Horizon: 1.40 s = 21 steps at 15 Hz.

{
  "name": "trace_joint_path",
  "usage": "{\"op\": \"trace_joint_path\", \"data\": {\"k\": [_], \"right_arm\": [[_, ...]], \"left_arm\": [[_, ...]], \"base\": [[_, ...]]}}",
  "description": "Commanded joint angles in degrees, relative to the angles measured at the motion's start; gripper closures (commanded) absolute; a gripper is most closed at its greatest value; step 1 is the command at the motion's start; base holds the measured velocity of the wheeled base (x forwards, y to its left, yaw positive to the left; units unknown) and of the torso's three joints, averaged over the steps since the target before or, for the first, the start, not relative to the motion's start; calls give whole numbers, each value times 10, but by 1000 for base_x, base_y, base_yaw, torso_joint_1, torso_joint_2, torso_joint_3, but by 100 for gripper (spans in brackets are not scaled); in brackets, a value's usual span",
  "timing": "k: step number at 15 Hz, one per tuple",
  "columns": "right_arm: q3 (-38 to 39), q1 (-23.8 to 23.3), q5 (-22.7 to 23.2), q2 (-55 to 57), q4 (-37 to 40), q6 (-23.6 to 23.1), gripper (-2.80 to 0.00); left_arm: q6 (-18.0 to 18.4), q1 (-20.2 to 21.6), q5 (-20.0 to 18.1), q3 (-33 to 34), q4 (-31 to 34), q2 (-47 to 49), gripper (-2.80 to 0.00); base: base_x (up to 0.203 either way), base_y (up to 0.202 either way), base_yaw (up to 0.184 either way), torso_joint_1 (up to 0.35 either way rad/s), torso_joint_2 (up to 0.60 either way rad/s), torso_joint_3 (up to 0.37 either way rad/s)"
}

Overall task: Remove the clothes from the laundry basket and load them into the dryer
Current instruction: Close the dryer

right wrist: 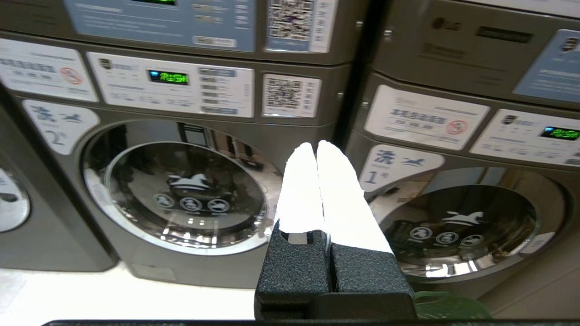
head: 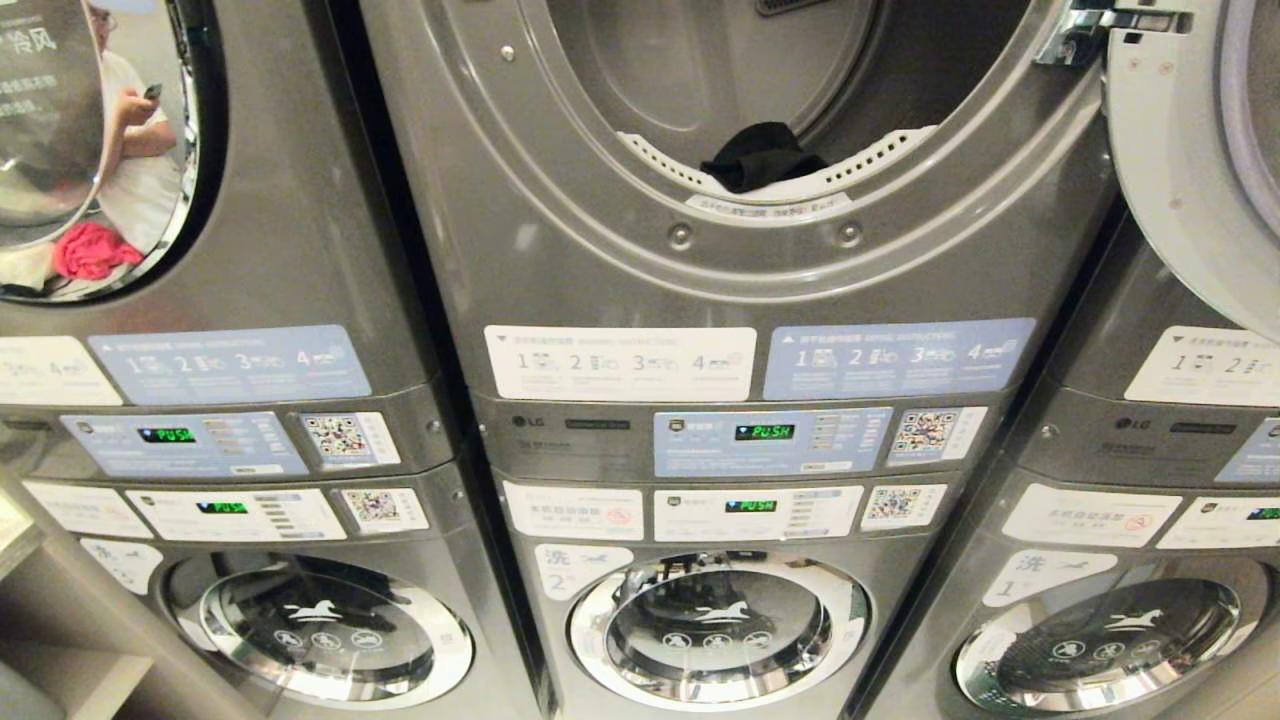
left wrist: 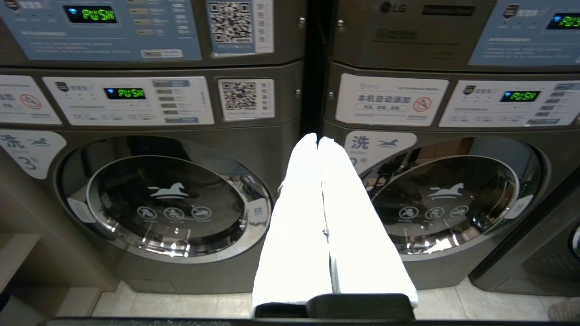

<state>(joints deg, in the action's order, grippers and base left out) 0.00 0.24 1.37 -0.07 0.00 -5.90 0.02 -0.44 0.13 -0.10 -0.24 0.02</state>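
The middle dryer [head: 600, 230] stands open in the head view, its door [head: 1190, 150] swung out to the right. A black garment [head: 760, 155] lies at the front lip of the drum. Neither arm shows in the head view. My left gripper [left wrist: 318, 139] hangs low and shut, empty, its white fingers pressed together, facing the gap between two lower washers. My right gripper [right wrist: 316, 146] is likewise shut and empty, facing the gap between washers 2 and 1. A green edge of the laundry basket [right wrist: 448, 308] shows just under the right gripper; the clothes in it are hidden.
Three stacked machines stand side by side, with closed washer doors [head: 715, 625] below. The left dryer's closed glass door [head: 100, 150] reflects a person with a phone and a red cloth. A pale shelf [head: 60, 670] sits at the lower left.
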Motion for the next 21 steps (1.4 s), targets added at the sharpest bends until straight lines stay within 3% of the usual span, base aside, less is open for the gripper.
{"op": "trace_joint_path", "data": {"k": [1, 21], "right_arm": [[0, 0, 0, 0, 0, -1, 0], [0, 0, 0, 0, 0, 1, 0]], "left_arm": [[1, 0, 0, 0, 0, 0, 0], [-2, 0, 0, 0, -2, 0, 0]], "base": [[0, -195, 2, 0, 2, 2], [0, -194, 2, 1, 3, 3]]}}
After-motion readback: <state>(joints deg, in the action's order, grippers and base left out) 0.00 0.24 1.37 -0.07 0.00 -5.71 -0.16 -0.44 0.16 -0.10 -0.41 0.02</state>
